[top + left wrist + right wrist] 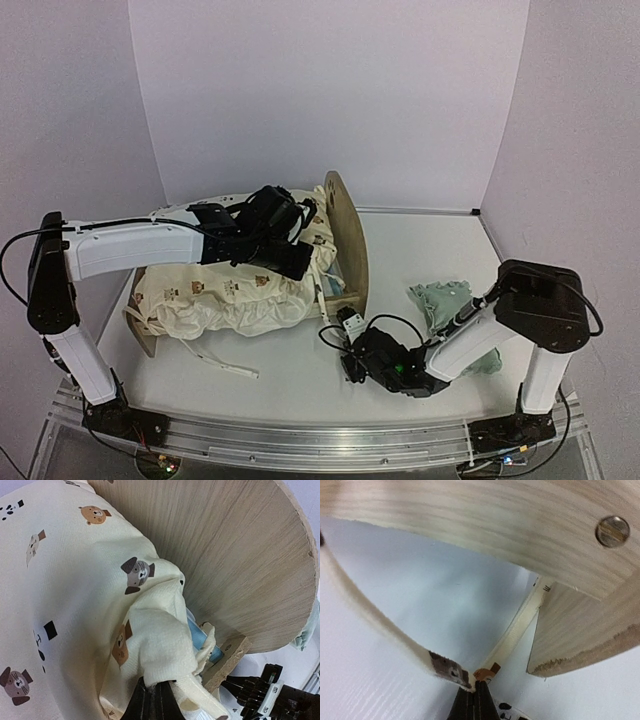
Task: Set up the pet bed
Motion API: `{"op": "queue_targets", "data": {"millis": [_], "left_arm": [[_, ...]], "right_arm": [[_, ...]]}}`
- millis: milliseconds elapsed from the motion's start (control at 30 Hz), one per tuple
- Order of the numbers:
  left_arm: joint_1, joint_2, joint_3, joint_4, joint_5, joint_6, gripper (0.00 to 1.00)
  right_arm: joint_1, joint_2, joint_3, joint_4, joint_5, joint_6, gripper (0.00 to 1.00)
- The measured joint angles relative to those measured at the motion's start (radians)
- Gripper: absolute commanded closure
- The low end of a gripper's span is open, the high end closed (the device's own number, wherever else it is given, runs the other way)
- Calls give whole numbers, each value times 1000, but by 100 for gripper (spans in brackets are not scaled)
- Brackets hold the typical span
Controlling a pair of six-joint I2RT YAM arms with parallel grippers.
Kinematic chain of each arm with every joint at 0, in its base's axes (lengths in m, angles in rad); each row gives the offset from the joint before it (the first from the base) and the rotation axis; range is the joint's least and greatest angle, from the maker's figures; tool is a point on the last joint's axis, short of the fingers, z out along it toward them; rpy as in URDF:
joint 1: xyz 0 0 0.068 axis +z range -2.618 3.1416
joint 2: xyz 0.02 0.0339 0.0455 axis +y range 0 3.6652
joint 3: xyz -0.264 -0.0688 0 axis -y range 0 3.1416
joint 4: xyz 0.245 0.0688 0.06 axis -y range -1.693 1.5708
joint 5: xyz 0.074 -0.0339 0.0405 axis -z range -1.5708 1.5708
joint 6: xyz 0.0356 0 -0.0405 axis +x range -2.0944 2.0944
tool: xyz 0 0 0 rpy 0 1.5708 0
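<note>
Light-wood pet bed (352, 245) — arched end upright — sits left of centre.

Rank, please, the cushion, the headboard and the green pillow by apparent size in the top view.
1. Cushion
2. Headboard, seen nearly edge-on
3. Green pillow; the right arm hides part of it, so second and third are unsure.

Left claw (152, 692) clamped; right claw (475, 687) clamped too (arm low).
</note>
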Motion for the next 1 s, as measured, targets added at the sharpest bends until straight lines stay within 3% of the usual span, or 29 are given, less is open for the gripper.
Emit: {"op": "queue_targets", "data": {"millis": [300, 467, 700, 1000], "left_arm": [[0, 0, 0, 5, 43, 7, 86], [-2, 3, 0, 5, 57, 16, 77], [-8, 9, 0, 4, 62, 9, 49], [-20, 2, -6, 4, 41, -8, 21]], "right_arm": [[0, -100, -86, -45, -91, 49, 100], [0, -153, -132, -59, -141, 84, 100], [0, -215, -171, -98, -209, 124, 100], [8, -247, -194, -109, -280, 149, 100]]}}
